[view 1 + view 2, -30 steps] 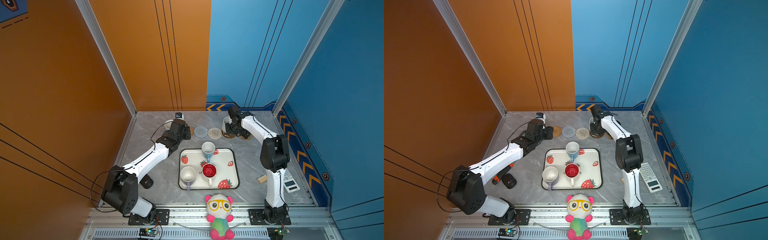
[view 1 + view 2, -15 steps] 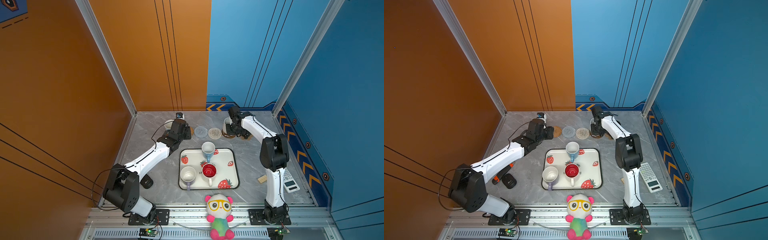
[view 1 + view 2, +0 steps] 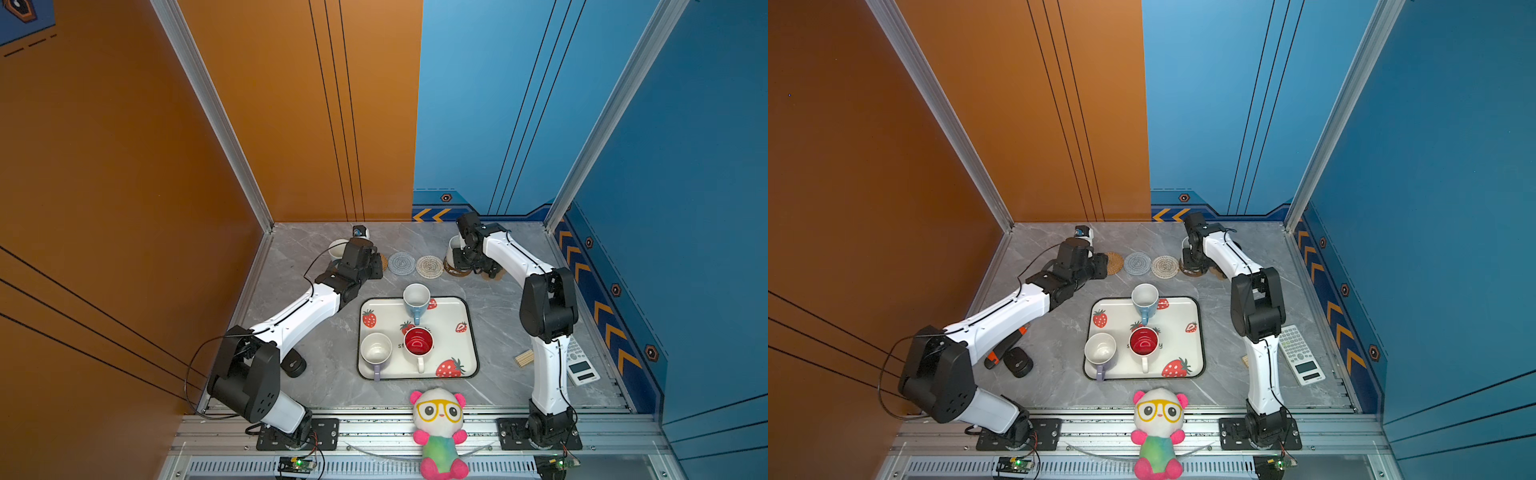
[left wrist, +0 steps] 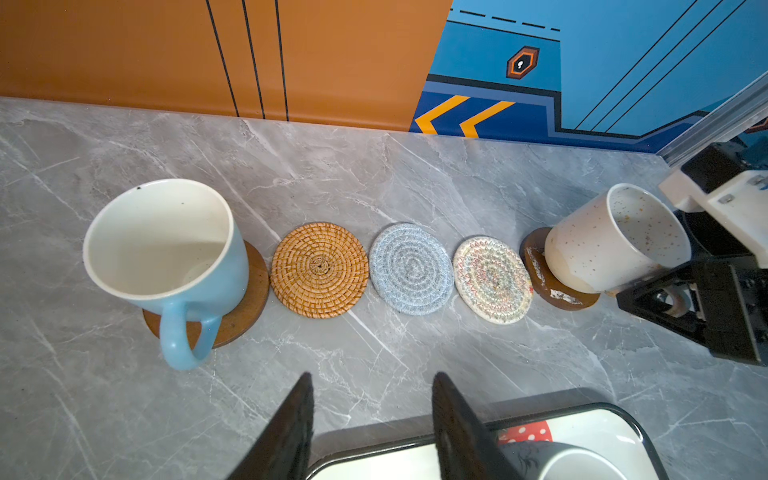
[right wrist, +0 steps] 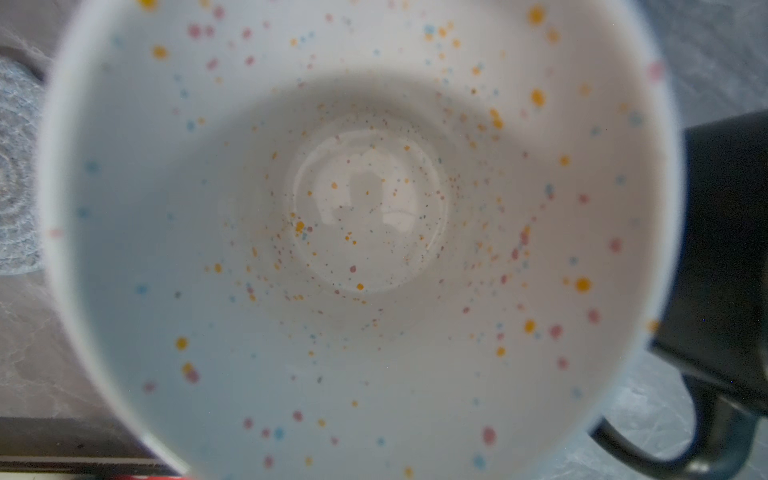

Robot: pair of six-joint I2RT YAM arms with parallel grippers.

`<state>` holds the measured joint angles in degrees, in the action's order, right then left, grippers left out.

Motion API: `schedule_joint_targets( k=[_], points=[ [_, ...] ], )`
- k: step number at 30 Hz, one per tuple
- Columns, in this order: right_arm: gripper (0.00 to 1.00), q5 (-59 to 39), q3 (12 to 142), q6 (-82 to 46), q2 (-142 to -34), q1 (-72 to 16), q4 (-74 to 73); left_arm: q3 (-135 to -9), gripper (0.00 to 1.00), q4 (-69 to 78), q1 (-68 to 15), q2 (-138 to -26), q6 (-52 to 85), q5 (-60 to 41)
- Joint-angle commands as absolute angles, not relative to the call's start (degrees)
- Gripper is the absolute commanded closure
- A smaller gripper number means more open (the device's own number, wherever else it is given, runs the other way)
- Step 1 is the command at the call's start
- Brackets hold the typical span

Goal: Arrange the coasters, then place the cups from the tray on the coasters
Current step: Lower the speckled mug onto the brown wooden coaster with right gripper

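My right pincer [image 4: 675, 300] pinches the speckled mug [image 4: 602, 245] by its handle on a brown disc [image 4: 557, 291], black mug [image 5: 727, 232] crowding beside. My left pincer [image 4: 372, 415] hangs spread before three bare coasters [image 4: 410, 269]. One blue mug [image 4: 166, 245] sits on another disc [image 4: 245, 307]; three mugs [image 3: 418, 343] on the tray [image 3: 444, 347].

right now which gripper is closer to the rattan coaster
Left. The left gripper hangs open near the rattan coaster; the right gripper grips the speckled mug two coasters beyond.

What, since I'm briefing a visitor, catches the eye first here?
The strawberry tray in the middle, holding three mugs, and the plush panda at the front edge stand out. Behind the tray, three bare coasters lie between a light blue mug and a speckled mug.
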<state>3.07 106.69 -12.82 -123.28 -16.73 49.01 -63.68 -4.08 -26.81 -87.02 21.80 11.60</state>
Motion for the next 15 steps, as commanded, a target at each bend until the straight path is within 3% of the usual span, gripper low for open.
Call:
schedule_joint_targets(
  k=[1,15],
  points=[
    [1.00,4.9,109.2,-12.0,-123.0,-16.3,48.1,-65.6,0.53,-4.8,-27.2,-87.2,20.4,12.6],
    [1.00,4.5,109.2,-12.4,-123.7,-16.0,48.1,-65.5,0.53,-4.9,-27.2,-87.1,20.4,12.7]
  ],
)
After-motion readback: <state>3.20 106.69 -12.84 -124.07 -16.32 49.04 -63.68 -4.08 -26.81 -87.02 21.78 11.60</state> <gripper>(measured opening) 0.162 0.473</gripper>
